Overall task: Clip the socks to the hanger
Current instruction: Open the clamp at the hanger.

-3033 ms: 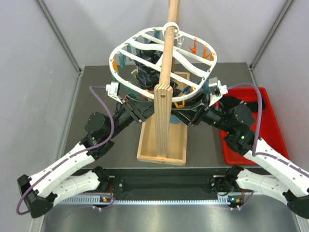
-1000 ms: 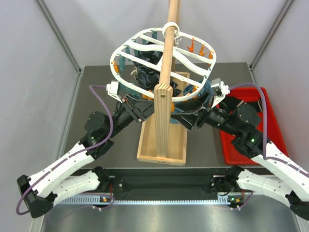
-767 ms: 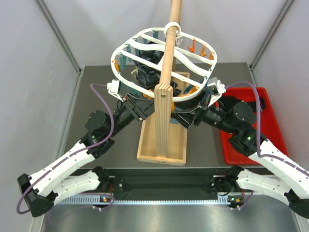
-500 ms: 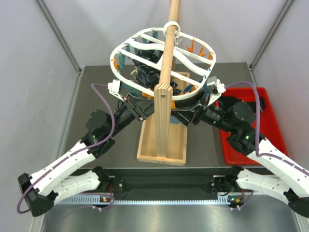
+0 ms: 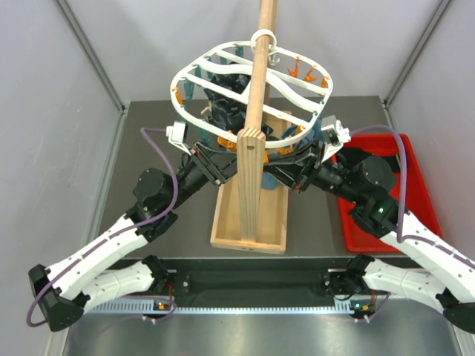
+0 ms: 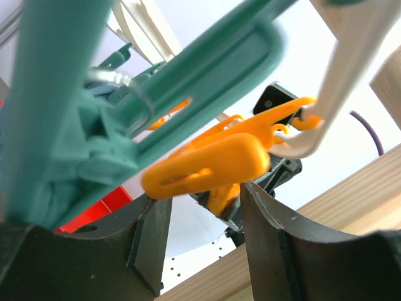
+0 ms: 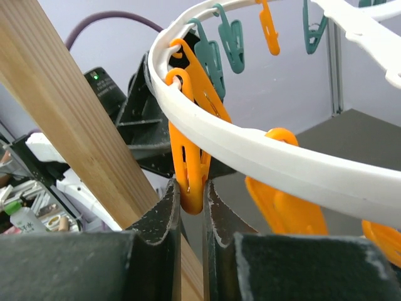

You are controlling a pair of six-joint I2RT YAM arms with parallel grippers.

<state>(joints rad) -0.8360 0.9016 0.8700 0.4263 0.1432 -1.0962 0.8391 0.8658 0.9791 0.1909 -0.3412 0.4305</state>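
Light wooden pole (image 5: 257,81) rises from shallow rectangular wooden tray (image 5: 249,226) on dark grey table (image 5: 152,130); red plastic bin (image 5: 423,191) sits right of tray

**Layout, seen from above.** The base (image 5: 223,222) lies at the centre of the table (image 5: 141,122), its long side running from the near edge toward the far edge. The pole (image 5: 265,18) stands over the base. The hanger (image 5: 223,68) hooks onto the pole, above the table's far half. A fabric bunch (image 5: 226,111) hangs beneath the hanger. The bin (image 5: 423,185) lies along the right edge.

**Wrist views.** The left gripper (image 6: 203,200) is under the hanger's near-left rim, and the right gripper (image 7: 191,188) is under its near-right rim. A clothespin (image 7: 191,166) on the rim sits between the right fingers. A second clothespin (image 6: 213,160) lies just beyond the tips of the left fingers.
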